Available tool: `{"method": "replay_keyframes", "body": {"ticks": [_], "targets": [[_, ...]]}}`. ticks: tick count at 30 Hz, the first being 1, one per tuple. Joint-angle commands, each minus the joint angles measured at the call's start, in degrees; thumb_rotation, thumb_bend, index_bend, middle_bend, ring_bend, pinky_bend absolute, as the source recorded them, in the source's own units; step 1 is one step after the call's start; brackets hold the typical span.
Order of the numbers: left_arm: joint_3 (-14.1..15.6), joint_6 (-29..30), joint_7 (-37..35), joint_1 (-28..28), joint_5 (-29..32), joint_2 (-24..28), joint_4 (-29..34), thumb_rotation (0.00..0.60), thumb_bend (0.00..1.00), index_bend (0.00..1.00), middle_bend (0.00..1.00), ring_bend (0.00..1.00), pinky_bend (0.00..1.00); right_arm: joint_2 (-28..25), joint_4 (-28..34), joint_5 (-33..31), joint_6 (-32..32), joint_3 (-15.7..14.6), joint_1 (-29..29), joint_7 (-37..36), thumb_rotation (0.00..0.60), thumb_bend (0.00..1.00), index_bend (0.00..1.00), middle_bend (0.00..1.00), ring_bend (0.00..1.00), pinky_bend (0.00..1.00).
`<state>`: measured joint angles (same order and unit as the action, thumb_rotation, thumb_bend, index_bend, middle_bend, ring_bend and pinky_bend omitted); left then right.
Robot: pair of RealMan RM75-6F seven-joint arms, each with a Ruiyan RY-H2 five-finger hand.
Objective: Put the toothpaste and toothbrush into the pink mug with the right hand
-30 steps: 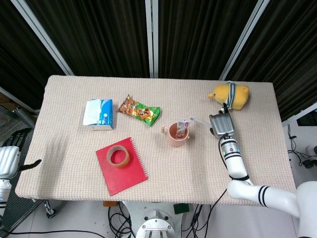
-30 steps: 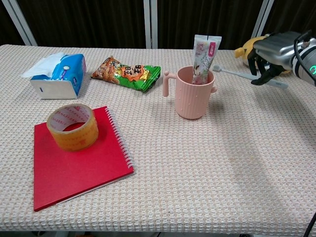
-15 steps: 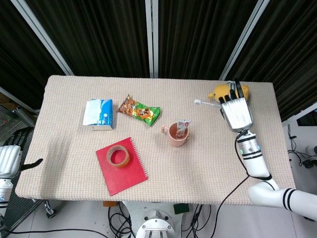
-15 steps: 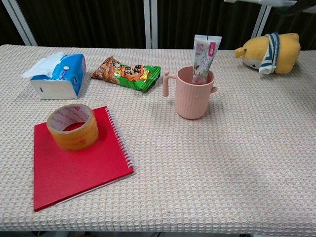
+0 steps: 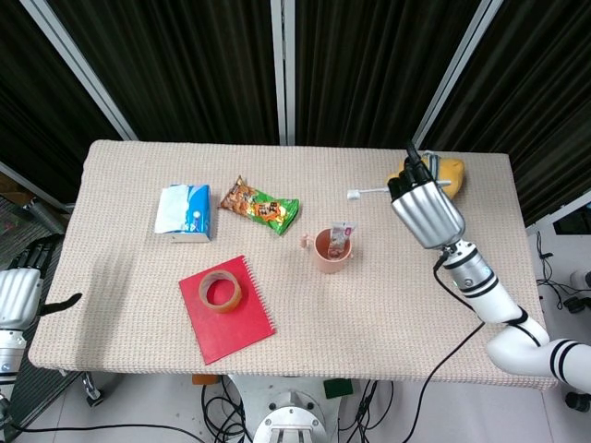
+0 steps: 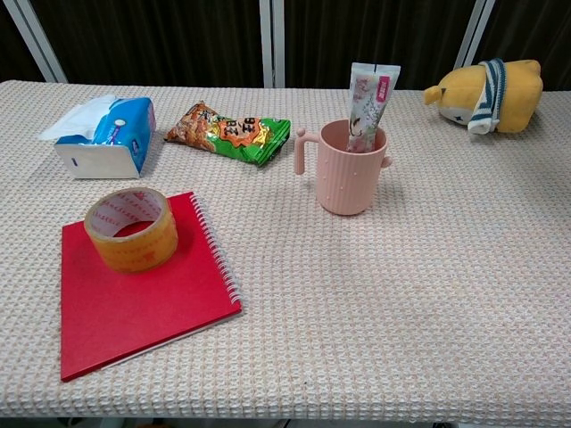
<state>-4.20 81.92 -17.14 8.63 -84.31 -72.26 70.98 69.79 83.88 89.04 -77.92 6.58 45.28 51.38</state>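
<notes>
My right hand [image 5: 425, 210] is raised above the table's [image 5: 120, 305] far right part and grips one toothbrush [image 5: 367, 192], whose head points left, beyond the pink mug [image 6: 344, 167], where the one toothpaste [image 6: 367, 104] already stands upright. Near the far right corner lies one yellow plush toy [image 6: 489, 93], close behind my hand; one snack bag [image 6: 228, 131], one tissue pack [image 6: 103, 136] and one tape roll [image 6: 132, 228] on one red notebook [image 6: 134, 299] lie left of the mug. My left hand [image 5: 17, 297] hangs off the left edge and is open
</notes>
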Motion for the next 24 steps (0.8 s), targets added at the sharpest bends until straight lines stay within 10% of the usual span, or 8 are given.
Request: {"method": "replay_keyframes", "body": {"ticks": [1, 24], "targets": [[-0.04, 0.05, -0.42, -0.1, 0.16, -0.12, -0.33, 0.6, 0.08, 0.11, 0.11, 0.1, 0.22, -1.95, -0.56, 4.24, 2.42, -0.98, 1.76, 2.46, 0.6, 0.75, 0.66, 0.63, 0.31, 0.0], [-0.29, 1.09, -2.87, 0.05, -0.36, -2.04, -2.54, 0.6, 0.08, 0.11, 0.11, 0.1, 0.22, -7.91, 2.5, 19.18, 17.27, -2.74, 7.82, 9.21, 0.6, 0.69, 0.67, 0.62, 0.31, 0.0]]}}
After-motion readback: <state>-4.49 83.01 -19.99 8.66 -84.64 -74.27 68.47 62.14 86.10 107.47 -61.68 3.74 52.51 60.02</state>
